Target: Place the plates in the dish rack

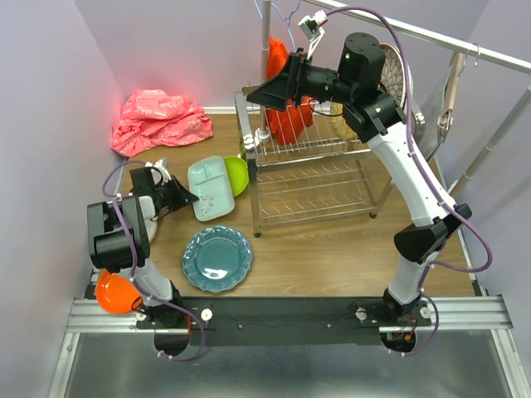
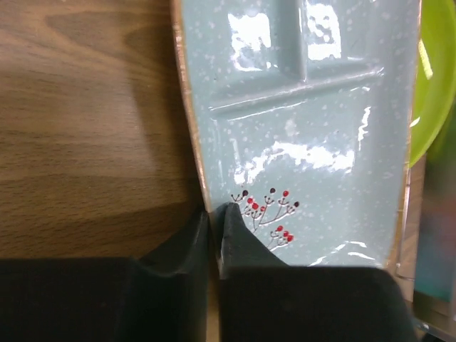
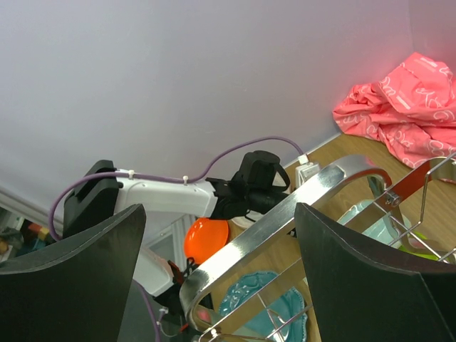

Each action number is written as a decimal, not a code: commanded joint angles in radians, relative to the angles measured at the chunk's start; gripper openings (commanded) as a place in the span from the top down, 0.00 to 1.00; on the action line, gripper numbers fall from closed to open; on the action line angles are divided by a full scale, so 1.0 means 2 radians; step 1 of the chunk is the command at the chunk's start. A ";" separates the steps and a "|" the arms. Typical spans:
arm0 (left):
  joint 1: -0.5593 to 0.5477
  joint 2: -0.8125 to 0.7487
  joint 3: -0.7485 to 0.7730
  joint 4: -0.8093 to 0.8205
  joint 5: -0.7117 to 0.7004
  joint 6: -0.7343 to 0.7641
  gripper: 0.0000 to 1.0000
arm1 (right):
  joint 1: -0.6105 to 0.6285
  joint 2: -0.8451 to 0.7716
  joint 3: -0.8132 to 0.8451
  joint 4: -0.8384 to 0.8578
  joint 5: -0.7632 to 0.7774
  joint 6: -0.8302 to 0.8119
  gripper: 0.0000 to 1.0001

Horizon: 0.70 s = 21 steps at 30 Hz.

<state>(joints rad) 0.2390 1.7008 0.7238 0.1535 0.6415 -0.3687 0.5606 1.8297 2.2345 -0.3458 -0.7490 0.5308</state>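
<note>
A mint rectangular divided tray (image 1: 211,186) (image 2: 313,142) lies flat on the table, left of the dish rack (image 1: 311,170). My left gripper (image 1: 178,199) (image 2: 214,221) is shut on the tray's left rim, one finger on top and one outside the edge. A lime green plate (image 1: 238,174) (image 2: 431,92) lies against the tray's right side. A teal scalloped plate (image 1: 217,259) sits on the table in front. An orange-red cloth or bag hangs at the rack's top tier. My right gripper (image 1: 253,93) (image 3: 221,271) hangs open above the rack's left end, its chrome frame (image 3: 285,221) beyond the fingers, untouched.
A red-pink cloth (image 1: 158,120) (image 3: 399,107) is bunched at the back left corner. An orange bowl-like dish (image 1: 116,292) (image 3: 206,239) sits by the left arm's base. A woven plate (image 1: 398,79) stands behind the right arm. Walls close in on the left and at the back.
</note>
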 commanded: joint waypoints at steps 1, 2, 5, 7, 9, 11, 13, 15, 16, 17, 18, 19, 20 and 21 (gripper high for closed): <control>-0.003 0.022 -0.004 -0.045 -0.006 0.023 1.00 | -0.007 -0.021 -0.007 0.003 0.003 -0.003 0.07; -0.002 0.023 -0.003 -0.045 -0.002 0.024 1.00 | -0.007 -0.021 -0.007 0.003 0.003 -0.003 0.07; 0.001 0.015 -0.002 -0.046 0.021 0.030 1.00 | -0.009 -0.023 -0.009 0.003 0.003 -0.005 0.07; 0.009 -0.004 -0.003 -0.051 0.043 0.031 1.00 | -0.010 -0.024 -0.008 0.003 0.002 -0.005 0.07; 0.021 -0.033 0.000 -0.058 0.055 0.032 1.00 | -0.009 -0.024 -0.009 0.002 0.002 -0.005 0.07; 0.031 -0.053 0.003 -0.074 0.070 0.031 1.00 | -0.009 -0.024 -0.008 0.003 0.001 -0.005 0.07; 0.046 -0.079 0.005 -0.089 0.088 0.024 1.00 | -0.009 -0.023 -0.008 0.003 0.001 -0.004 0.07; 0.057 -0.103 0.006 -0.093 0.106 0.013 1.00 | -0.009 -0.020 -0.004 0.003 0.000 -0.003 0.07; 0.068 -0.111 0.005 -0.092 0.119 0.008 1.00 | -0.009 -0.019 -0.004 0.003 0.000 -0.003 0.07; 0.071 -0.119 0.007 -0.093 0.124 -0.004 1.00 | -0.009 -0.018 -0.003 0.003 -0.001 -0.002 0.07; 0.077 -0.136 0.006 -0.091 0.129 -0.012 1.00 | -0.009 -0.017 -0.001 0.003 -0.002 -0.002 0.07; 0.080 -0.145 0.005 -0.088 0.139 -0.023 1.00 | -0.009 -0.017 -0.001 0.003 -0.002 -0.001 0.07; 0.088 -0.153 0.006 -0.080 0.143 -0.033 1.00 | -0.009 -0.016 -0.001 0.003 -0.004 -0.001 0.07; 0.090 -0.171 0.006 -0.079 0.146 -0.058 1.00 | -0.009 -0.015 0.000 0.003 -0.004 0.001 0.07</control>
<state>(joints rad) 0.3840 1.4906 0.7242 -0.0551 0.7689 -0.3565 0.5476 1.8080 2.2234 -0.3454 -0.7490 0.5304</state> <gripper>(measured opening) 0.017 0.933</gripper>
